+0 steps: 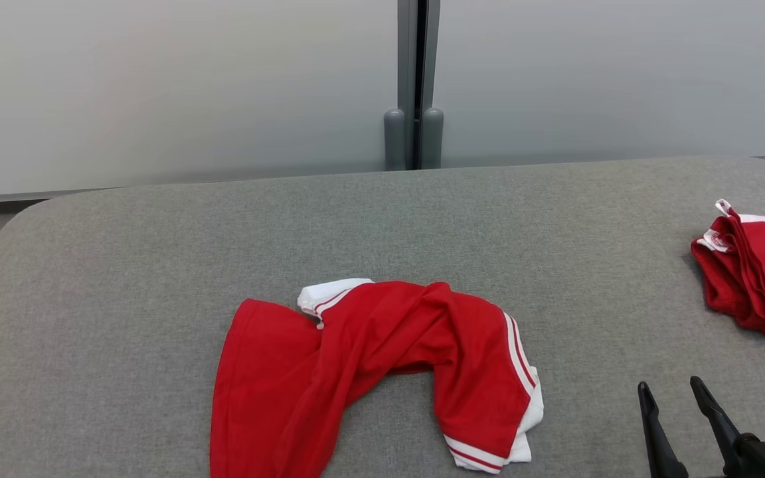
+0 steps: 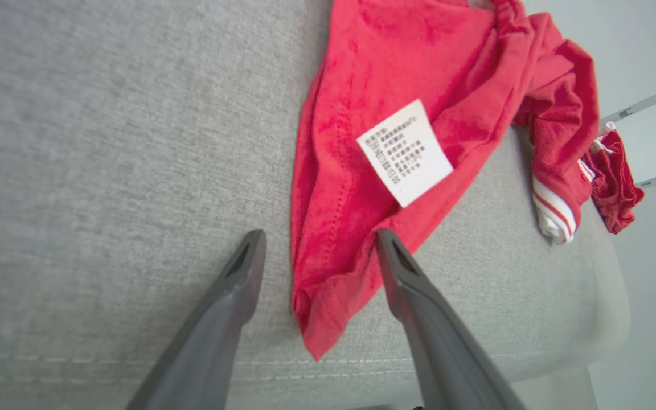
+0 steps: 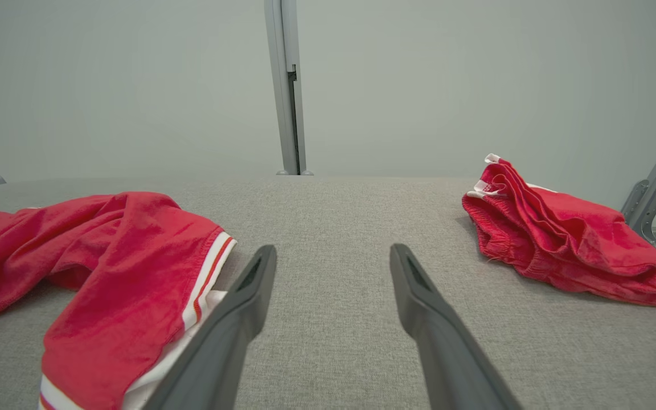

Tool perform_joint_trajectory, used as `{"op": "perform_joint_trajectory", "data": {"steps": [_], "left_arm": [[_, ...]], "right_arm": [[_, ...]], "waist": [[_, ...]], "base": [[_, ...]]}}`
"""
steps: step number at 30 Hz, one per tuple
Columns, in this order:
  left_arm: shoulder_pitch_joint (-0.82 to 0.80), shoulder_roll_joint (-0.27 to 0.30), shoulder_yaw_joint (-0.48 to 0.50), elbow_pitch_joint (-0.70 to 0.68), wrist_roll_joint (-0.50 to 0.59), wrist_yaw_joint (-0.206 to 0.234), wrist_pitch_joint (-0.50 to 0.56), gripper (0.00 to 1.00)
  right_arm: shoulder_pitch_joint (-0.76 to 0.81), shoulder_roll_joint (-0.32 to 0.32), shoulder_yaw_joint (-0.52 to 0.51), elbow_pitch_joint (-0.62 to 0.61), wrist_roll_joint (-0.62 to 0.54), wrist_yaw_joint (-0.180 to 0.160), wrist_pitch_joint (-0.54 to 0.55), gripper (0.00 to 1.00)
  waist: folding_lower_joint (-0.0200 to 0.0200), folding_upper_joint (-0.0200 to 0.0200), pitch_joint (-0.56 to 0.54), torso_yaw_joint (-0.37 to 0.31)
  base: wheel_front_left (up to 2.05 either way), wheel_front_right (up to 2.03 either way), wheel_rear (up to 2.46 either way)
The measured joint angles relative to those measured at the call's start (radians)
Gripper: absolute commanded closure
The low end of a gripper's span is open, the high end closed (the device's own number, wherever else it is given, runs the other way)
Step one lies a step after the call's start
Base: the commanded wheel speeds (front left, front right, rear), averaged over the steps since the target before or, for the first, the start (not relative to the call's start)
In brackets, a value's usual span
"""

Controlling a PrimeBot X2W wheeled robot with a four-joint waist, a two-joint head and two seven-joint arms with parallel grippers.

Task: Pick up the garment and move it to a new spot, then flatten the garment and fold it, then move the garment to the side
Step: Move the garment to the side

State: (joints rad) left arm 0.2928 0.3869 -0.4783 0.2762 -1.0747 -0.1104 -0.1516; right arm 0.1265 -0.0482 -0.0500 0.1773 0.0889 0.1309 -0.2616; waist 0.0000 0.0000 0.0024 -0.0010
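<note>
A crumpled red garment (image 1: 369, 358) with white striped trim lies at the front middle of the grey padded table (image 1: 422, 219). In the left wrist view its lower corner (image 2: 328, 285) rests on the padding between the fingers of my left gripper (image 2: 319, 236), which is open just above it; a white care label (image 2: 405, 152) faces up. My right gripper (image 1: 673, 393) stands open over bare padding to the right of the garment's striped sleeve (image 3: 203, 285). In its own wrist view, the right gripper (image 3: 332, 250) has nothing between the fingers.
A second bunched red garment (image 1: 754, 279) lies at the table's right edge, also seen to the right of the right gripper (image 3: 561, 239). Pale wall panels with a grey post (image 1: 414, 86) stand behind the table. The front edge seam (image 2: 77, 364) runs close under the left gripper.
</note>
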Motion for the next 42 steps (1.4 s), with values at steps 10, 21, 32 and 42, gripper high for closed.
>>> {"op": "perform_joint_trajectory", "data": {"steps": [10, 21, 32, 42], "left_arm": [[0.093, 0.103, 0.144, -0.346, -0.025, 0.079, -0.060, 0.00], [-0.499, 0.028, 0.039, -0.278, 0.053, 0.194, 0.218, 0.00], [-0.810, 0.005, -0.027, 0.198, 0.071, 0.224, 0.457, 0.00], [-0.850, -0.022, -0.063, 0.324, 0.042, 0.097, 0.506, 1.00]], "right_arm": [[0.008, 0.000, -0.008, -0.009, 0.001, 0.000, 0.000, 0.00], [-0.099, 0.000, 0.052, -0.045, 0.006, 0.000, 0.000, 0.00], [-0.137, 0.000, 0.054, -0.035, 0.022, 0.000, 0.000, 0.00], [-0.136, 0.000, 0.052, -0.030, 0.025, 0.000, 0.000, 0.00]], "waist": [[0.0000, 0.0000, 0.000, -0.027], [0.0000, 0.0000, 0.130, -0.076], [0.0000, 0.0000, 0.234, -0.193], [0.0000, 0.0000, 0.207, -0.223]], "base": [[0.00, 0.00, 0.00], [0.00, 0.00, 0.00], [0.00, 0.00, 0.00], [0.00, 0.00, 0.00]]}}
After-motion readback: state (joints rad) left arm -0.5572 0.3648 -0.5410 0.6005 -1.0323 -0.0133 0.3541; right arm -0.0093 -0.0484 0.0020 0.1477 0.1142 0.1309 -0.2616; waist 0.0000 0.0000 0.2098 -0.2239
